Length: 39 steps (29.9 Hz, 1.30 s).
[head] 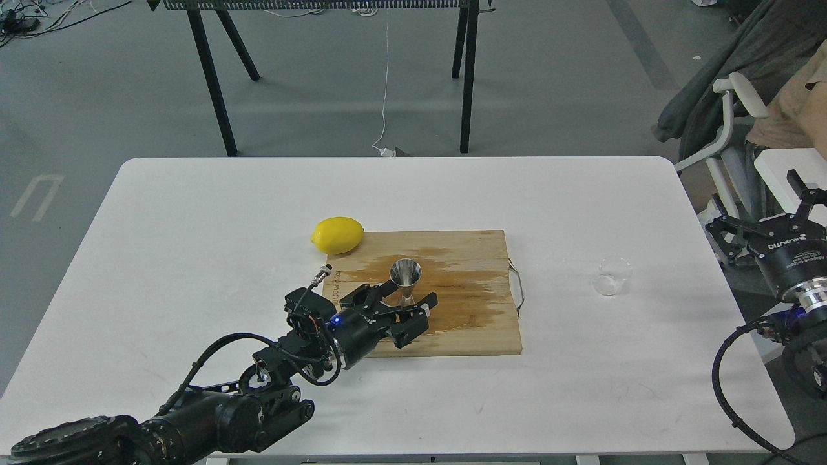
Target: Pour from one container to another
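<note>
The steel jigger [406, 274] stands upright on the wooden cutting board [465, 310], its wide mouth facing up. My left gripper [405, 297] is open, low over the board, with one finger on each side of the jigger's lower cone; I cannot tell whether they touch it. The small clear cup [612, 276] stands upright on the white table, right of the board and apart from both grippers. My right gripper [757, 205] hangs open beyond the table's right edge, to the right of the cup, holding nothing.
A yellow lemon [337, 234] lies on the white table [194, 258] at the board's far left corner. A metal handle [517, 287] sticks out from the board's right side. A chair with clothing [730, 110] stands off the table's far right.
</note>
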{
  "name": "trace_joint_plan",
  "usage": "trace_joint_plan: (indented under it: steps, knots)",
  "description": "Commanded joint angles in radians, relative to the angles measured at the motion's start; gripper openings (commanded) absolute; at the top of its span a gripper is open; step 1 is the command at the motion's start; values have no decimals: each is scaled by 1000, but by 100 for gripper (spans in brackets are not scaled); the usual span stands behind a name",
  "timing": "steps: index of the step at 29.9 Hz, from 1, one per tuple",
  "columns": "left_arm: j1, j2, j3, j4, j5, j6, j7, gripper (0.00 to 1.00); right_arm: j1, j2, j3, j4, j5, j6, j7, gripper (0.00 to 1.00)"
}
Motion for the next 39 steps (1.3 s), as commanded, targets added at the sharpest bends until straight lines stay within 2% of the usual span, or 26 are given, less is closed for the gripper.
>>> trace_joint_plan:
  steps: [1, 7, 12, 20, 27, 32, 36, 39]
  knots:
    - [-2, 22, 0, 0, -1, 0, 0, 92, 0, 0, 0, 1, 0, 0, 0, 99]
    - [-2, 34, 0, -3, 1, 0, 0, 92, 0, 0, 0, 1, 0, 0, 0, 99]
    - [11, 86, 0, -73, -1, 0, 0, 92, -1, 0, 0, 1, 0, 0, 0, 99]
    - [31, 108, 0, -96, -1, 0, 0, 92, -2, 0, -1, 1, 0, 0, 0, 99]
    - [51, 135, 0, -164, -1, 0, 0, 92, -3, 0, -1, -1, 0, 0, 0, 99]
    - [75, 224, -5, -271, -7, -4, 0, 92, -3, 0, 0, 2, 0, 0, -2, 99]
    - [91, 344, -17, -384, -56, -103, 0, 91, -3, 0, -1, 4, 2, 0, -3, 99]
    - [91, 457, -16, -504, -213, -208, 0, 91, -3, 0, -3, 5, 2, 0, -6, 99]
